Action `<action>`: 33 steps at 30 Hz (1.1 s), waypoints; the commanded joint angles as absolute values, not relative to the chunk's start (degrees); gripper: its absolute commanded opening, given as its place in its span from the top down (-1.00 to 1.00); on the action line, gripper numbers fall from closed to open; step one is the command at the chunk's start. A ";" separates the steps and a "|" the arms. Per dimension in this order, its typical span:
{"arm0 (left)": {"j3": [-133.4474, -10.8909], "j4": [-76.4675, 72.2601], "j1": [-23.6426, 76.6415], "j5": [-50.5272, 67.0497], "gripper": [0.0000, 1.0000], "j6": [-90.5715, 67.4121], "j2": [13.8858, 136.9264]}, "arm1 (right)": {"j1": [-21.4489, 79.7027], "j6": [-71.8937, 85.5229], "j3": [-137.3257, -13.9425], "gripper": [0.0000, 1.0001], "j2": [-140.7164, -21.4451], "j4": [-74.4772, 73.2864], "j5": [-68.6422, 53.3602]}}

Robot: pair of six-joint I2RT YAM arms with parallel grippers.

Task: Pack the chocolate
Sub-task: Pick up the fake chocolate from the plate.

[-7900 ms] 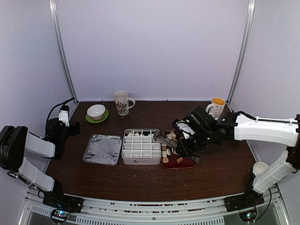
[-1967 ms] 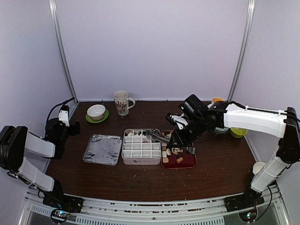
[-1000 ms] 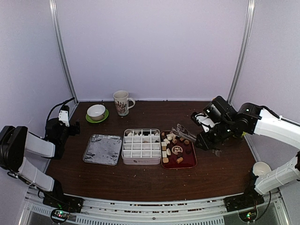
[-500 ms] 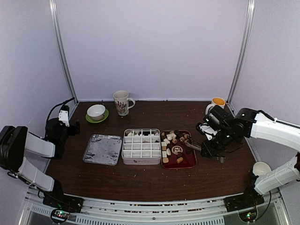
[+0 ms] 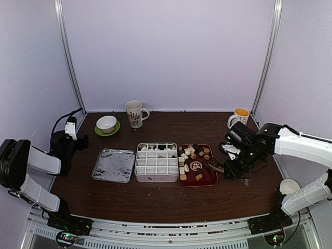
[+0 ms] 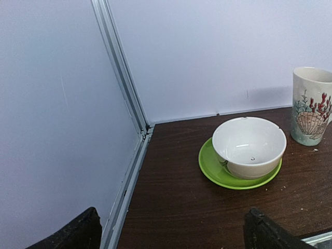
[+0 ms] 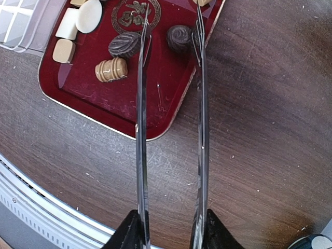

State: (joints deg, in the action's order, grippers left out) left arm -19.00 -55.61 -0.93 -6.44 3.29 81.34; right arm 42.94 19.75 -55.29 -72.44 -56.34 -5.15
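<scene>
At 9 o'clock on the dark tabletop (image 5: 155,197), the left gripper (image 6: 174,231) hangs idle with its jaws spread wide and nothing between them. It faces a white bowl (image 6: 249,145) on a green saucer (image 6: 218,174).

Near the middle lies a silver tray (image 5: 113,165). At its 3 o'clock stands a white divided box (image 5: 155,178), with a few pieces in its far row.

Most of the chocolate (image 7: 111,69) lies loose in the dark-red tray (image 7: 104,98), just at 3 o'clock of the box.

The right gripper (image 7: 171,233) has its jaws pinching the handle end of the metal tongs (image 7: 141,129). The blades stand apart and hold nothing. Their tips sit beside a dark leaf-shaped piece (image 7: 124,44) and a dark round piece (image 7: 179,36).

We judge the pieces light and rigid, but smooth and easily marked. Rounds may roll or squirt free, so the blades should close gently across a piece's widest part.
</scene>
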 commanded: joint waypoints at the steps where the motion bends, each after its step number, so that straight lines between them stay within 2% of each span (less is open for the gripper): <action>1: -18.72 -58.42 -1.34 -6.06 -0.96 2.90 81.65 | 42.41 20.21 -54.28 0.23 -73.16 -56.26 -5.37; 17: -18.76 -58.44 -1.41 -6.07 -0.96 2.90 81.65 | 41.86 20.23 -54.09 0.32 -74.80 -55.00 -7.63; 20: -18.72 -58.45 -1.40 -6.06 -0.96 2.87 81.65 | 41.88 19.96 -54.66 0.40 -75.04 -55.02 -8.24; 33: -18.73 -58.45 -1.36 -6.06 -0.96 2.90 81.65 | 41.92 17.32 -58.32 0.48 -71.81 -54.44 -12.96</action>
State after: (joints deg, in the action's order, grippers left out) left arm -19.00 -55.61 -0.93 -6.44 3.29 81.34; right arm 42.09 18.46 -56.49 -73.19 -55.46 -10.59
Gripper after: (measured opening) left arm 0.978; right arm 0.267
